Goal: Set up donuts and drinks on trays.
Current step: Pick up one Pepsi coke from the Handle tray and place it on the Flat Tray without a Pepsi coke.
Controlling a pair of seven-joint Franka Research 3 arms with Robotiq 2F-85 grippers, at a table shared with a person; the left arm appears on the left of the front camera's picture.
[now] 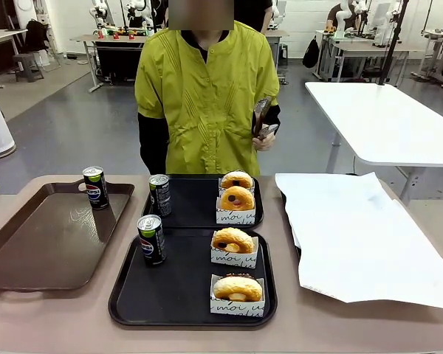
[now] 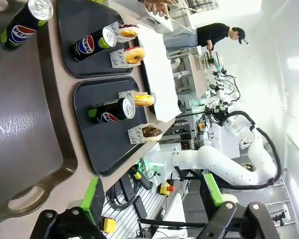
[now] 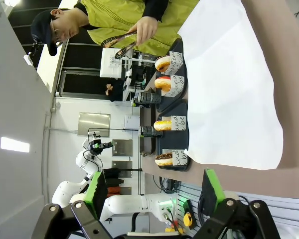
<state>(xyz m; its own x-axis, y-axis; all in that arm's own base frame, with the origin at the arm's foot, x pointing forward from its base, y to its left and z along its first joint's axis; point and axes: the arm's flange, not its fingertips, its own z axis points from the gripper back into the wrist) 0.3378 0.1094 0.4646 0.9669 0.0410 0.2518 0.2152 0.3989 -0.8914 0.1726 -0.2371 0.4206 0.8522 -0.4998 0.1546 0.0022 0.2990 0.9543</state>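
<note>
Two black trays lie end to end, the near tray [image 1: 177, 295] and the far tray [image 1: 196, 210]. Each carries two donuts in white sleeves, such as the nearest donut [image 1: 237, 289] and the farthest donut [image 1: 237, 179], plus one upright can: the near can [image 1: 151, 239] and the far can [image 1: 160, 195]. A third can [image 1: 96, 186] stands on the brown tray [image 1: 37, 243]. My left gripper [image 2: 152, 199] is open off the table's near edge, beside the brown tray [image 2: 20, 149]. My right gripper [image 3: 154, 191] is open, off the table's edge by the white paper [image 3: 229, 84].
A large white paper sheet [image 1: 362, 236] covers the table's right side. The person in a yellow-green top stands at the far edge with tongs [image 1: 262, 118] in one hand. Another white table [image 1: 384, 118] stands behind on the right.
</note>
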